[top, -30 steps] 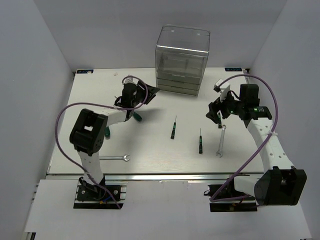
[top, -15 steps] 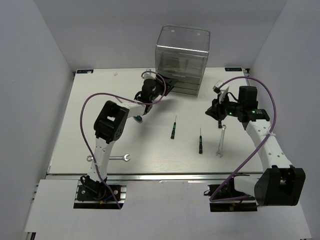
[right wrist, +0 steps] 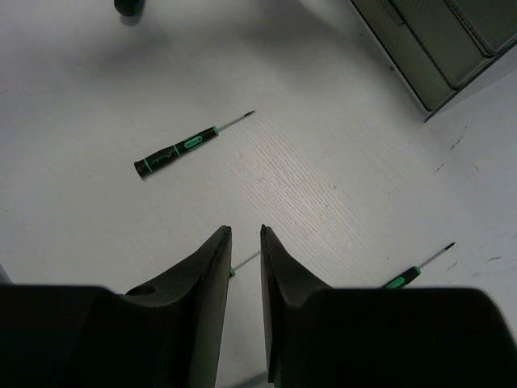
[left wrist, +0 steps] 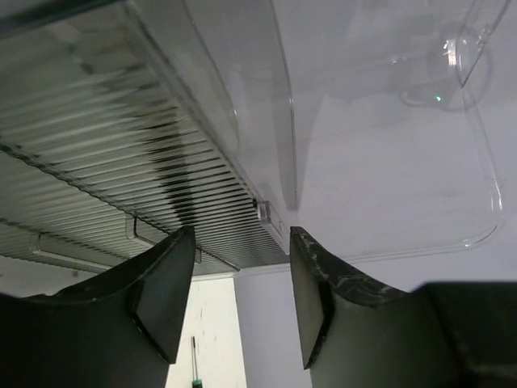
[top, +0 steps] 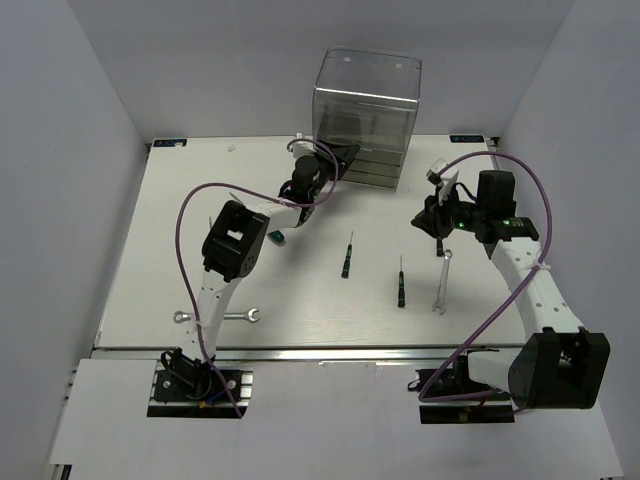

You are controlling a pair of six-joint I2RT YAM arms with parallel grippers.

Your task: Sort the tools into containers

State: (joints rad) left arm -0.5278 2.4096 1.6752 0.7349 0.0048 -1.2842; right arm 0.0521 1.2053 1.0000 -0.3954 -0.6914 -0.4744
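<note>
The clear cabinet [top: 364,118] stands at the far side of the bench [top: 180,240], its drawer count hard to tell through the plastic. The left pincer [left wrist: 238,295], fingers apart and empty, sits close under its ribbed front. The right pincer [right wrist: 245,267] is nearly closed, empty, high above a thin shaft, mostly hidden. Two wrenches lie visible, one near [top: 215,317], one right [top: 441,280]; two screwdrivers lie mid-bench [top: 347,256] [top: 401,283].

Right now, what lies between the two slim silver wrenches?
Two small green-and-black screwdrivers, one and another, lie on the table; the top view shows it.
</note>
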